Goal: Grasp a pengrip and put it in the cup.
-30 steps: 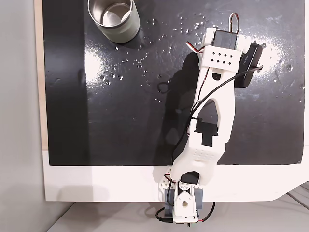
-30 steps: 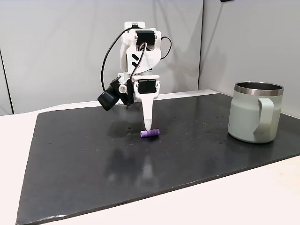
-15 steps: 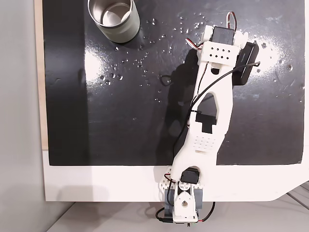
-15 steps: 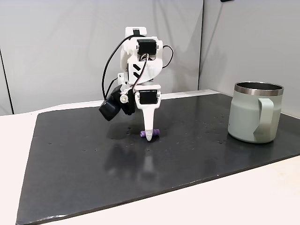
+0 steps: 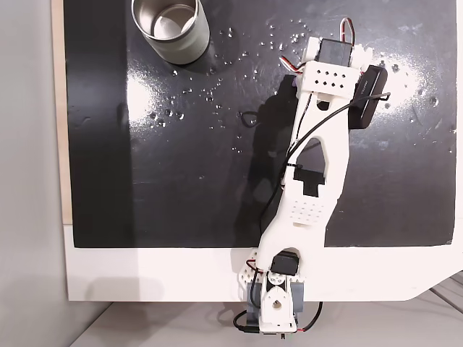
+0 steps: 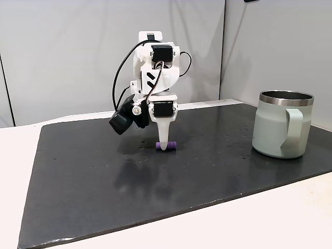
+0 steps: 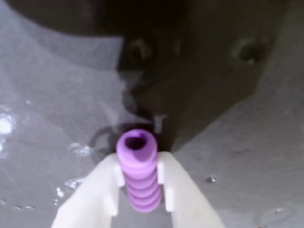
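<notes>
On the black mat (image 6: 78, 171), fingers (image 7: 102, 190) pinch the pengrip (image 7: 138, 168).

The cup (image 5: 171, 29) is cropped at top.

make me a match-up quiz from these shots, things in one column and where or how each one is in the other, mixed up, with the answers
Things:
1. purple pen grip
2. cup
3. gripper
4. water droplets

Place or state:
A. scattered on the black mat, near the cup in a fixed view
B. lying between two white fingers
C. standing upright and empty at the mat's edge
D. lowered to the mat, one finger on each side of a small tube

Pairs: 1-B, 2-C, 3-D, 4-A
</notes>
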You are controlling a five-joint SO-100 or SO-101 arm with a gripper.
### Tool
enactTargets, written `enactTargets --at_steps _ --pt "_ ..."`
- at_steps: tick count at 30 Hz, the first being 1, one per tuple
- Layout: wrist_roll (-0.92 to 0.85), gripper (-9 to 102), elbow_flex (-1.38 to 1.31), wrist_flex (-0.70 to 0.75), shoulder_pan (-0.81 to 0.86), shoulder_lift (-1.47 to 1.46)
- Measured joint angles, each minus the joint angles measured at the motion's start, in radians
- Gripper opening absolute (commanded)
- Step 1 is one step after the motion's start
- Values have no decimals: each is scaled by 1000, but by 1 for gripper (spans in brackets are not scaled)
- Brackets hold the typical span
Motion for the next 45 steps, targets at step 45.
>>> enactTargets --at_steps 45 --pt "-97 0 -512 58 -275 299"
